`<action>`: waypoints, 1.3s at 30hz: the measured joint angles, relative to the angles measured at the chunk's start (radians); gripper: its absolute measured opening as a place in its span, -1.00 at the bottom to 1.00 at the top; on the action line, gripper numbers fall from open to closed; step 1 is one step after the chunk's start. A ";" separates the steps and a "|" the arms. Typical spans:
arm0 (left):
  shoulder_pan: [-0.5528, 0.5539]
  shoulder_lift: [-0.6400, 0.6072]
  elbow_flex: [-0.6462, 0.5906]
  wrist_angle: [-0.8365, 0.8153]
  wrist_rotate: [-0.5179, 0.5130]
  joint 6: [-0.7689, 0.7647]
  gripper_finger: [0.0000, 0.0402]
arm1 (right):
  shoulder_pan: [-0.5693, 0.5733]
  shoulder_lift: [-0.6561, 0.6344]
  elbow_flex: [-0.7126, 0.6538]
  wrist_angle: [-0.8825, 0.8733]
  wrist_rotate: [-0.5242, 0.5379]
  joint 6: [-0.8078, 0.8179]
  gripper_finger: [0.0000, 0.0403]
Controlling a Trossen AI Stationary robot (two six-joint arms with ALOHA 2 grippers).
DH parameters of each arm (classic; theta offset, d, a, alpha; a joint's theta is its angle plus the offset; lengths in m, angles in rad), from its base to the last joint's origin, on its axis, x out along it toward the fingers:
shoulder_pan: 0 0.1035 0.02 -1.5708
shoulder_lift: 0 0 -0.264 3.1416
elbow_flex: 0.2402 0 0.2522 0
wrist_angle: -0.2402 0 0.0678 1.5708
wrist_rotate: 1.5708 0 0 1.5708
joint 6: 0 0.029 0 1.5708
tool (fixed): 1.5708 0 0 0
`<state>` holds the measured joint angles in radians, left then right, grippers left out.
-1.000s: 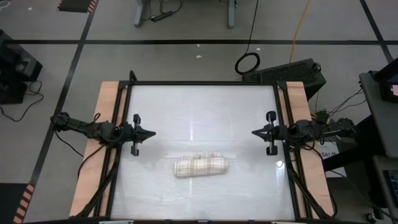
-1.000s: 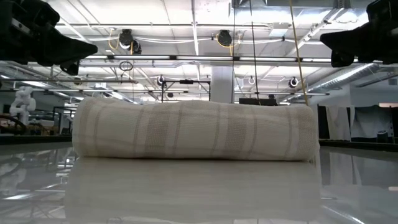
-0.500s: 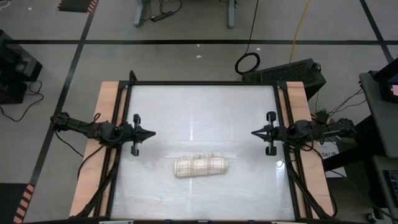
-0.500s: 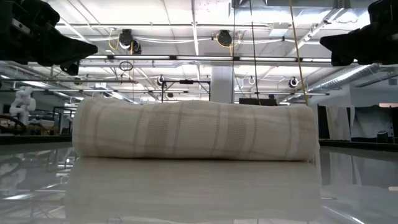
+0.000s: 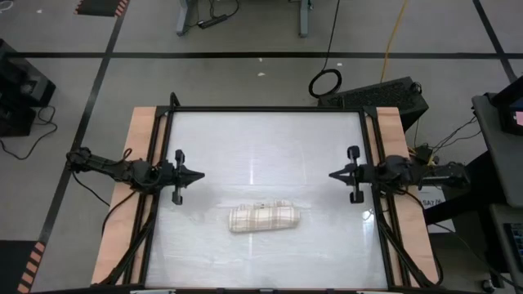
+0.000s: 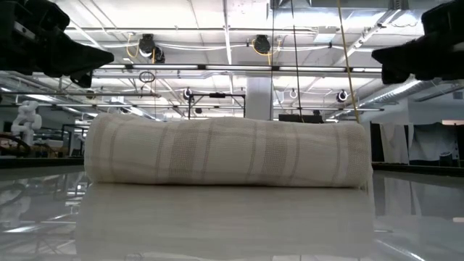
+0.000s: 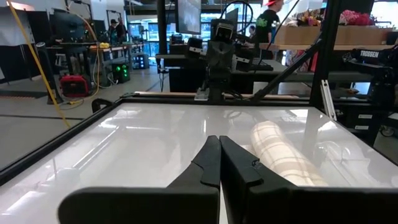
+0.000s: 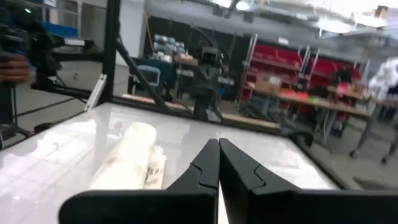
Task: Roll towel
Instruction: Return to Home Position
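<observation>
The towel, cream-white with a beige plaid check, lies rolled into a cylinder on the white table, its long side along the near edge; it also shows in the low view and in both wrist views. A small tag shows at one end. My left gripper hovers shut at the table's left edge, pointing level toward the middle. My right gripper hovers shut at the right edge, facing it. Both are well clear of the towel.
A black frame rims the table, with wooden strips along the left and right sides. Beyond the far edge lie a black box and cables on the floor. A person's hand shows in the room behind.
My right gripper has moved very slightly at the table's right edge; it stays shut. The towel and my left gripper have kept still.
</observation>
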<state>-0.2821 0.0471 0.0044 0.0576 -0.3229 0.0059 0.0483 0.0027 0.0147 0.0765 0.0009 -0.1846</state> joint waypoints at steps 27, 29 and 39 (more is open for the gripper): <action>0.017 0.005 0.000 -0.006 0.038 0.035 -1.00 | -0.014 0.010 0.000 -0.058 0.028 0.045 -1.00; 0.037 0.005 0.000 -0.006 0.037 0.041 -1.00 | -0.014 0.010 0.000 -0.058 0.028 0.044 -1.00; 0.152 0.005 0.000 -0.022 0.155 0.020 -1.00 | -0.014 0.010 0.000 -0.058 0.028 0.043 -1.00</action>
<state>-0.1304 0.0521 0.0044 0.0357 -0.1677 0.0258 0.0342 0.0124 0.0151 0.0185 0.0284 -0.1421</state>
